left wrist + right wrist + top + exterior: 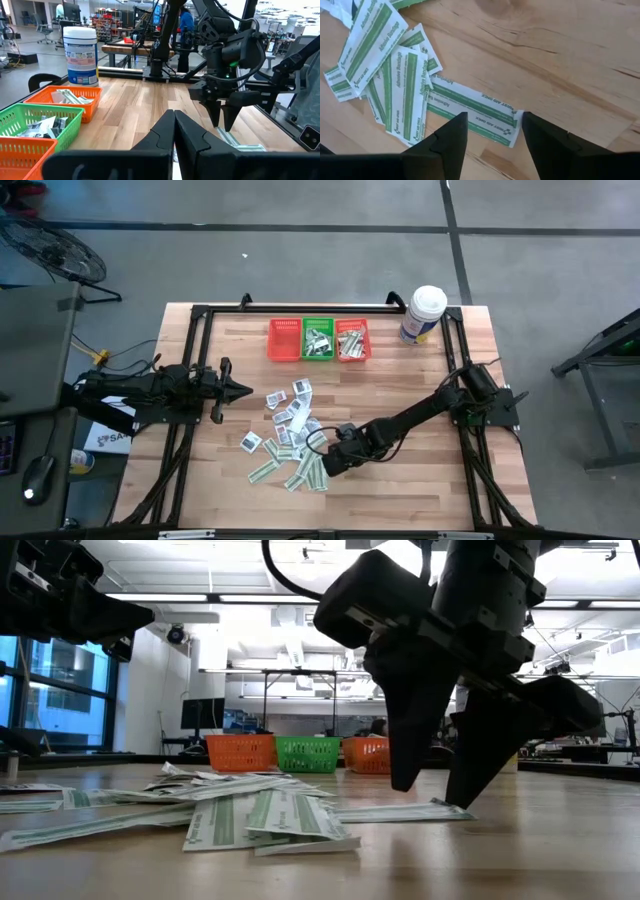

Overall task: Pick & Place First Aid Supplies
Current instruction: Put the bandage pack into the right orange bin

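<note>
My right gripper (pixel 492 132) is down at the near edge of the scattered first aid supplies (pixel 290 435) in the middle of the wooden table (pixel 420 480), its two fingers spread apart with their tips straddling the end of one green-and-white bandage strip (pixel 472 111) that lies flat on the wood. In the low view the tips (pixel 440 785) stand at or just above the tabletop, one on each side of that strip's end, and nothing is clamped between them. More strips overlap in a loose heap just beside it, with squarish white packets (pixel 285 402) lying farther toward the baskets. My left gripper (pixel 243 389) hovers above the table on the left side of the pile, its fingers (pixel 172 135) pressed together and empty. At the far edge three mesh baskets sit in a row touching one another: a red basket (pixel 284 340), a green basket (pixel 318 340) and another red basket (pixel 352 340), the last two with packets inside. A white tub (pixel 423 314) with a blue label stands near the far right corner.
</note>
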Tool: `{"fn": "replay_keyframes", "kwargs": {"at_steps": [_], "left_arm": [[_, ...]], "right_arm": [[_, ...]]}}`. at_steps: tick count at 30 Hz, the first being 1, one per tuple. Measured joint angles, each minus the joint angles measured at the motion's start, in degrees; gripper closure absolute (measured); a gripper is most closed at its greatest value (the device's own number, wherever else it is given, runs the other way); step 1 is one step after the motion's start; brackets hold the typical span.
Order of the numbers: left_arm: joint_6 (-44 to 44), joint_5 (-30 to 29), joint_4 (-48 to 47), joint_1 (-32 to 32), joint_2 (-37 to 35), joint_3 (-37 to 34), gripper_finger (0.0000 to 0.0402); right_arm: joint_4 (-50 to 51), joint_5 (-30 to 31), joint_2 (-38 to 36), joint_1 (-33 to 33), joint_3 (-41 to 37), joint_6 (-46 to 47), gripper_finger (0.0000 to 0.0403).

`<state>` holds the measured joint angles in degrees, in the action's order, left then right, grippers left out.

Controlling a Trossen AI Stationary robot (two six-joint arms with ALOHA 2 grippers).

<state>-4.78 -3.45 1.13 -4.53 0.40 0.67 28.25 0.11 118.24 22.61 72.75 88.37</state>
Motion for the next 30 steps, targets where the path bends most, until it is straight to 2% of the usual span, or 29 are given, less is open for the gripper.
{"fn": "replay_keyframes", "kwargs": {"at_steps": [11, 21, 25, 30], "left_arm": [[0.00, -0.01, 0.01, 0.02, -0.01, 0.00, 0.0400], [0.00, 0.01, 0.00, 0.01, 0.00, 0.00, 0.0400], [0.00, 0.00, 0.00, 0.01, -0.01, 0.00, 0.0400], [0.00, 0.00, 0.01, 0.00, 0.00, 0.00, 0.0400]], "right_arm": [[1.29, 1.02, 0.20, 0.04, 0.13, -6.42, 0.0226], [1.46, 5.54, 0.42, 1.56, 0.13, -34.01, 0.0248], [1.53, 7.25, 0.44, 1.66, 0.13, -34.19, 0.0249], [0.39, 10.33, 0.86, 1.68, 0.13, -29.67, 0.0252]]}}
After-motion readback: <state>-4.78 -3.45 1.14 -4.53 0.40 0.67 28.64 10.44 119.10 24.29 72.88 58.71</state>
